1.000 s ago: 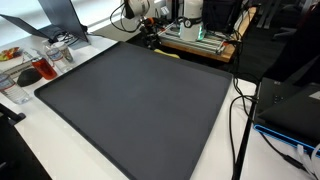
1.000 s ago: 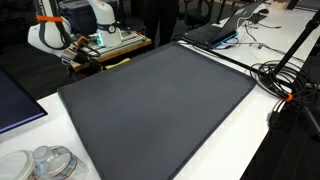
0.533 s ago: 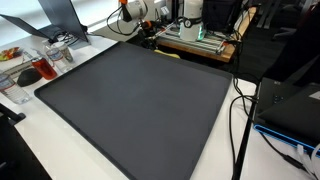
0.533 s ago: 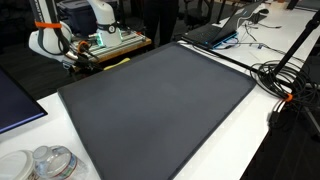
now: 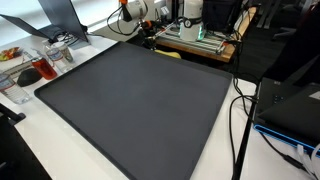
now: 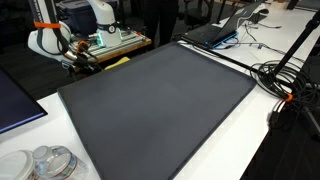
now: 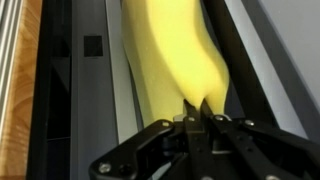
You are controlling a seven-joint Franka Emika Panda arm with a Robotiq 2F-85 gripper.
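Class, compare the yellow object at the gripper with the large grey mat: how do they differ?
The yellow object is bright and narrow; the grey mat is dark and broad. The jaws of the gripper pinch the yellow object's end; the grey mat lies bare, with nothing on it. Both are a single plain colour.

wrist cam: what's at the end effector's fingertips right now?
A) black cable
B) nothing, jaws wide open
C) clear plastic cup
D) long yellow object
D: in the wrist view the end effector has its fingertips pinched close together on the near end of a long yellow object.
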